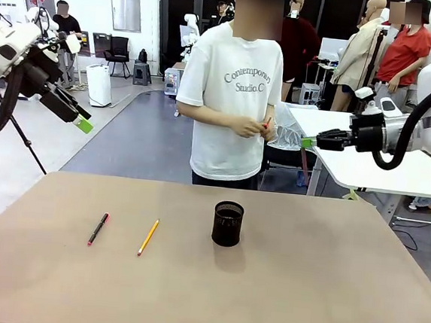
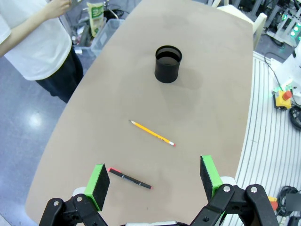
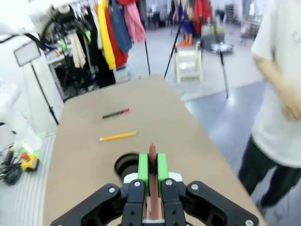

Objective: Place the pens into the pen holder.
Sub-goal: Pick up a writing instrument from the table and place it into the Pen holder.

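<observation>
Red pen (image 1: 98,229) and yellow pencil (image 1: 148,237) flat on table (image 1: 325,292), left of black mesh pen holder (image 1: 227,223) at centre, untouched. Left gripper (image 1: 81,122) raised at left edge, fingers wide, empty, well above both. Right gripper (image 1: 308,142) raised at right, fingers pressed together, well apart.

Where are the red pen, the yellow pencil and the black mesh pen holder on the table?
red pen (image 1: 99,228), front view, middle of its barrel
yellow pencil (image 1: 148,236), front view, middle of its shaft
pen holder (image 1: 227,229), front view, near side of its mesh wall
</observation>
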You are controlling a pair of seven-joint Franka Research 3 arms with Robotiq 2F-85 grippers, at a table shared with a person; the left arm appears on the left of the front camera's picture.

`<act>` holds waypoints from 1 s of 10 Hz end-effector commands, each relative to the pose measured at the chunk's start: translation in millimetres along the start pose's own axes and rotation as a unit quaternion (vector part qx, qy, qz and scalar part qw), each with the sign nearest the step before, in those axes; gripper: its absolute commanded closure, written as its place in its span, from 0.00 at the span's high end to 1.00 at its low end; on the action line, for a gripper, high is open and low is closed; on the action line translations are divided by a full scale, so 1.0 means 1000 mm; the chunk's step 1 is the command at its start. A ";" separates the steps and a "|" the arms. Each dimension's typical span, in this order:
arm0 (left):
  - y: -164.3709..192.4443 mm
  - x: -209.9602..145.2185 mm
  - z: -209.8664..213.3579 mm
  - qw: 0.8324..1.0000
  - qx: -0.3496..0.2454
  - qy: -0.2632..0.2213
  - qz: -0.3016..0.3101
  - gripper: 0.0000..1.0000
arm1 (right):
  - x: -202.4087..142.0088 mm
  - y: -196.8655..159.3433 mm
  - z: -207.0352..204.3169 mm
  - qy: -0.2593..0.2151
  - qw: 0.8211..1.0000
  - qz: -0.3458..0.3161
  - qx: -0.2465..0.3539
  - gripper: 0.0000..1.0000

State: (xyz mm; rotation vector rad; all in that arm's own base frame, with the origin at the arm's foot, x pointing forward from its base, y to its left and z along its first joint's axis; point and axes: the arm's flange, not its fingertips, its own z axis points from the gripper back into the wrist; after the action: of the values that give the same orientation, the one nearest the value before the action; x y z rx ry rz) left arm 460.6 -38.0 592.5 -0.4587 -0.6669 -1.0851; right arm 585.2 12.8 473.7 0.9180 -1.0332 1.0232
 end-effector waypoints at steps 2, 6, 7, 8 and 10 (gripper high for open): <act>0.000 0.000 0.001 1.000 0.000 -0.002 -0.002 1.00 | -0.001 -0.022 -0.038 -0.086 0.993 0.076 0.022 0.00; 0.000 0.000 0.001 1.000 0.000 -0.002 -0.002 1.00 | 0.001 -0.013 -0.094 -0.109 0.986 0.090 0.087 0.00; 0.000 0.000 0.001 1.000 0.000 -0.002 -0.002 1.00 | 0.001 -0.010 -0.101 -0.107 0.986 0.087 0.099 0.00; 0.000 0.000 0.001 1.000 0.000 -0.002 -0.002 1.00 | 0.004 -0.007 -0.095 -0.100 0.987 0.081 0.100 0.00; 0.000 0.000 0.001 1.000 0.000 -0.002 -0.002 1.00 | 0.013 0.001 -0.064 -0.103 0.988 0.079 0.084 0.00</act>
State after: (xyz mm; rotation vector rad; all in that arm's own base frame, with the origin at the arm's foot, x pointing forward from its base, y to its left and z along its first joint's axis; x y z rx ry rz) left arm 460.6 -38.0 592.4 -0.4587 -0.6668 -1.0851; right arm 609.9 91.6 456.4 1.1093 -1.2221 1.1953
